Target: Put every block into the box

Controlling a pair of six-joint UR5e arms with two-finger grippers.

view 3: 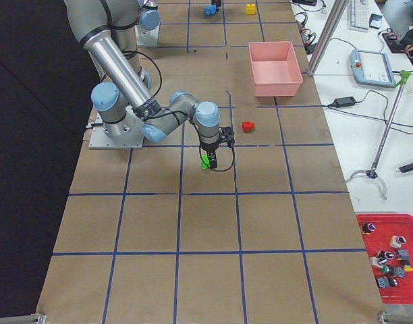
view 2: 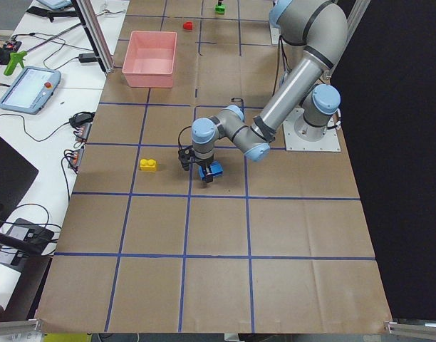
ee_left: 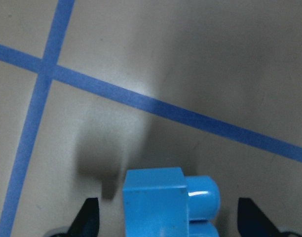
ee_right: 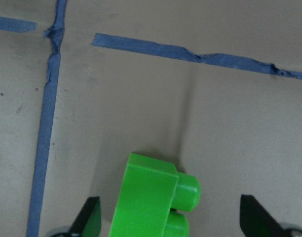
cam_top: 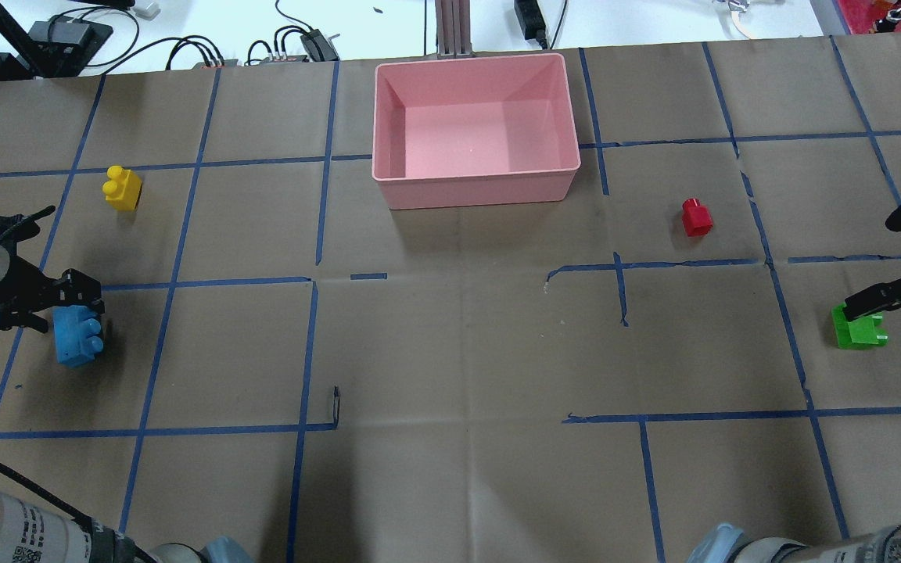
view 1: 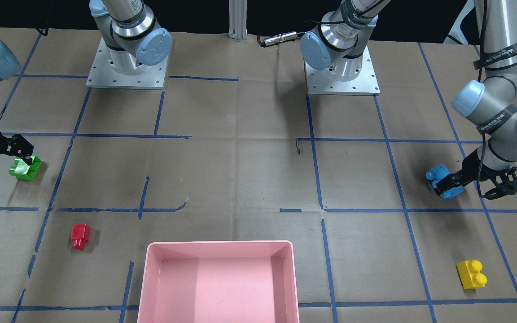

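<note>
Box (cam_top: 474, 190) holds nothing yet, well apart from both my hands: left hand (ee_left: 170, 219) wide open astride blue block (cam_top: 77, 336), right hand (ee_right: 168, 219) wide open astride green block (cam_top: 857, 328), neither gripped, red block (cam_top: 696, 217) and yellow block (cam_top: 123, 188) untouched on surface (cam_top: 450, 352) beyond them, all four left.

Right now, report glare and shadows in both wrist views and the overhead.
Left wrist view: the blue block has a stud highlight and a soft shadow at its left; the tape is matte. Right wrist view: the green block throws a shadow upward. Overhead view: the box shades the paper along its near wall.
</note>
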